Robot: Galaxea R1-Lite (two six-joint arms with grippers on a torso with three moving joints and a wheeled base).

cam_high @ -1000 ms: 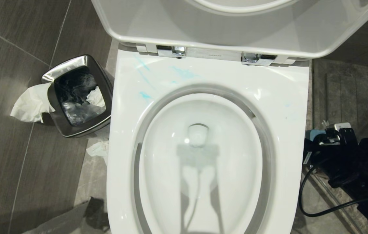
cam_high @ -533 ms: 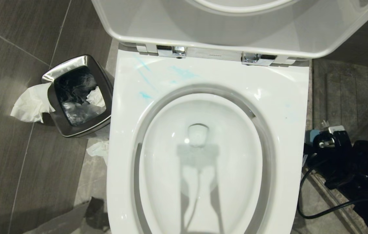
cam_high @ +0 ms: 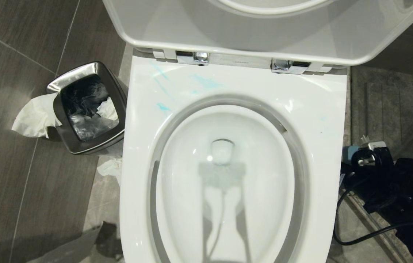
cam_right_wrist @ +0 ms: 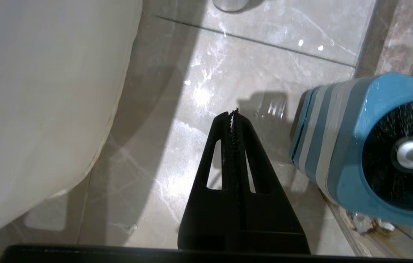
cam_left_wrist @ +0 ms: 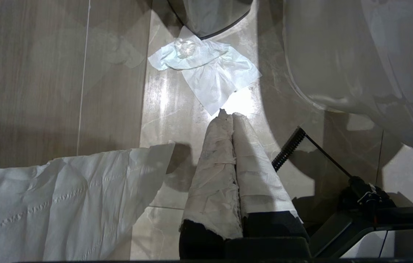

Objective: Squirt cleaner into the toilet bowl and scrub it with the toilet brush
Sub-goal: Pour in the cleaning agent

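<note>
Head view: you look down into the toilet bowl, and its seat and lid are up.
Cleaner: you can see pale blue smears of cleaner on the back left part of the rim, near the left hinge.
Bin: a small bin with a shiny rim stands on the floor just left of the bowl, and white paper hangs over its left side.
Right arm: your right pincer is low beside the bowl, over the floor tiles. Its two black fingers are pressed together, and it holds nothing.
Toilet brush: the toilet brush sits in its blue and grey holder on the floor. The holder is near your right pincer but not touching it.
Left arm: your left pincer is on the other side of the bowl, over the floor. Its fingers are wrapped in paper, pressed together, and empty.
Tissue: a crumpled tissue lies on the floor just past the left pincer's tips.
</note>
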